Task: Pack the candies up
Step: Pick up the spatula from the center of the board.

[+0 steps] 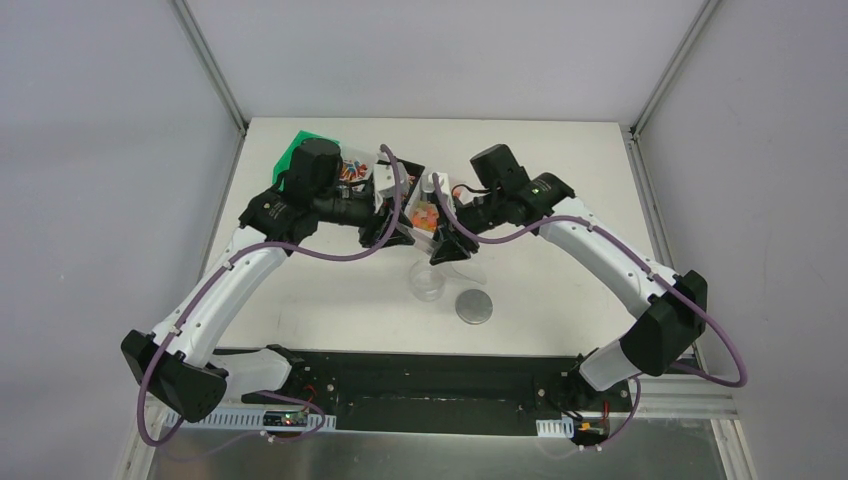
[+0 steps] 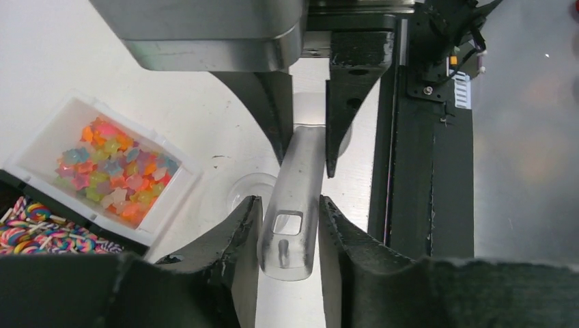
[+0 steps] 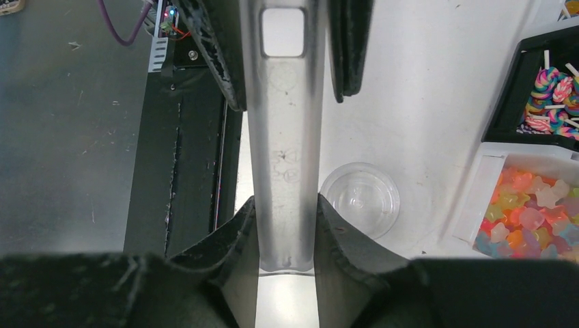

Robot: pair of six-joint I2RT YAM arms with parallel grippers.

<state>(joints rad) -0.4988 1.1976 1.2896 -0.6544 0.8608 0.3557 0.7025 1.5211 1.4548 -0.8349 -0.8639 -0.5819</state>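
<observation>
The candies are small multicoloured gummies [image 2: 113,171] heaped in a white bin [image 2: 179,193]; they also show at the lower right of the right wrist view [image 3: 529,212]. A translucent plastic handle [image 2: 300,164] with a square hole near one end spans between both grippers. My left gripper [image 2: 290,205] is shut on the holed end. My right gripper [image 3: 285,201] is shut on the other end of the handle [image 3: 285,137]. In the top view the two grippers [image 1: 400,225] [image 1: 445,240] meet above a clear cup [image 1: 428,282]. The handle's working end is hidden.
Swirl lollipops [image 3: 549,96] fill a black bin beside the gummies. The clear cup [image 3: 360,198] stands empty on the table under the handle. A grey round lid [image 1: 474,306] lies to its right. A green object [image 1: 295,148] sits behind the left arm.
</observation>
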